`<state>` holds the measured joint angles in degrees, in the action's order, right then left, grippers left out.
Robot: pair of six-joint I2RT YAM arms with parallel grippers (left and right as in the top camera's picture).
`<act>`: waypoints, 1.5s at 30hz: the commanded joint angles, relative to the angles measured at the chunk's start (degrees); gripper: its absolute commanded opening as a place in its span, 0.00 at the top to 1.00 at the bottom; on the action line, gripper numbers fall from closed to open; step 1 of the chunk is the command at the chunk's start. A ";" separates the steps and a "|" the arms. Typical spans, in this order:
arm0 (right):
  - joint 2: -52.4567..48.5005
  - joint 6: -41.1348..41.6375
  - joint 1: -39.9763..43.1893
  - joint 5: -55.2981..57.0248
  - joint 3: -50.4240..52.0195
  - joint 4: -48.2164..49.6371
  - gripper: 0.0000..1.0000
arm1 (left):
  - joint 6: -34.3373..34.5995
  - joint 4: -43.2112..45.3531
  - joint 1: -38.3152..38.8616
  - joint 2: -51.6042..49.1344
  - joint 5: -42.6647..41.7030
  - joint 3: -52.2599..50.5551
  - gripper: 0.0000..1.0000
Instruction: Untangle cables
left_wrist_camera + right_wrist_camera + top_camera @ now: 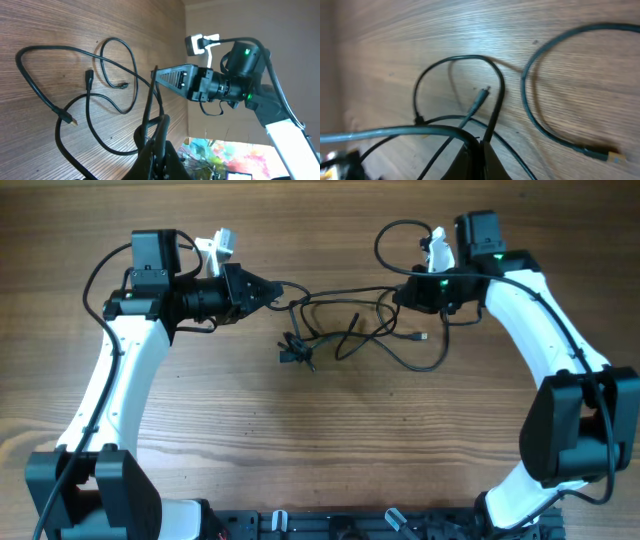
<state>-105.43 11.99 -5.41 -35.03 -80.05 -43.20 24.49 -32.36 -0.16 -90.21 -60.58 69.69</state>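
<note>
Both end effectors (272, 290) (403, 292) clamped on cables (345, 330), tangle strung between over wooden table (300, 440).

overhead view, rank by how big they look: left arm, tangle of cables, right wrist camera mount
1. left arm
2. tangle of cables
3. right wrist camera mount

The first two are clearly apart; the mount is far smaller.

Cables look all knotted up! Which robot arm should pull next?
Probably the left. Its end effector grips the cables right beside the knotted clump. The right end effector also holds a strand, but farther from that clump, so it could hold steady.
</note>
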 commanded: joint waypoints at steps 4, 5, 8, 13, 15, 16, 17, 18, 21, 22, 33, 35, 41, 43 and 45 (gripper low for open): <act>3.41 -10.14 1.40 -9.25 -5.55 -0.44 0.68 | 12.72 0.74 -0.70 1.18 0.24 1.14 0.96; 4.31 -10.14 1.07 -9.18 -6.10 -0.42 0.60 | 14.78 0.94 -0.55 1.18 1.11 1.14 0.96; 6.80 -10.32 0.13 -9.20 -6.56 0.09 0.49 | 19.23 1.38 -0.42 1.18 4.33 1.14 0.96; 8.15 -10.49 -2.36 -9.20 -6.56 -0.50 0.45 | 30.86 2.93 -0.42 1.18 8.48 1.14 0.96; 8.13 -11.37 -4.37 -9.20 -6.47 -1.01 0.45 | 34.80 4.74 -0.42 1.18 8.46 1.14 0.96; 8.13 -12.35 -5.77 -9.14 -6.47 -1.09 0.45 | 36.74 5.60 -0.42 1.18 8.48 1.14 0.96; 8.13 -12.98 -6.69 -9.09 -6.47 -1.03 0.45 | 38.56 6.19 -0.42 1.18 8.46 1.14 0.96; 8.13 -13.55 -7.89 -8.94 -6.47 -0.87 0.44 | 40.39 6.51 -0.42 1.18 8.50 1.14 0.96; 8.02 -13.49 -11.02 -5.44 -6.47 -0.31 0.43 | 43.78 6.47 -0.42 1.18 8.59 1.14 0.96; 7.91 -13.53 -12.96 -3.89 -6.45 -0.07 0.41 | 44.70 6.47 -0.42 1.18 8.59 1.14 0.96; 6.38 -11.37 -17.99 -0.59 -5.70 -1.86 0.40 | 45.03 6.47 -0.42 1.18 8.68 1.14 0.96; 6.25 -9.90 -17.99 1.01 -5.70 -3.72 0.40 | 45.00 6.45 -0.42 1.18 9.27 1.14 0.96; 6.25 -13.73 -19.12 1.01 -5.01 -5.42 0.40 | 45.05 6.47 -0.42 1.18 9.46 1.14 0.96; 6.03 -13.86 -19.56 1.66 -4.42 -5.27 0.41 | 45.05 6.45 -0.42 1.18 9.44 1.14 0.96; 5.31 -13.88 -19.93 1.64 -4.22 -5.22 0.41 | 45.05 6.45 -0.42 1.18 9.40 1.14 0.96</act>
<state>-98.37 -0.34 -24.40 -34.52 -85.19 -48.60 68.58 -26.26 -0.45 -90.19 -50.83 69.69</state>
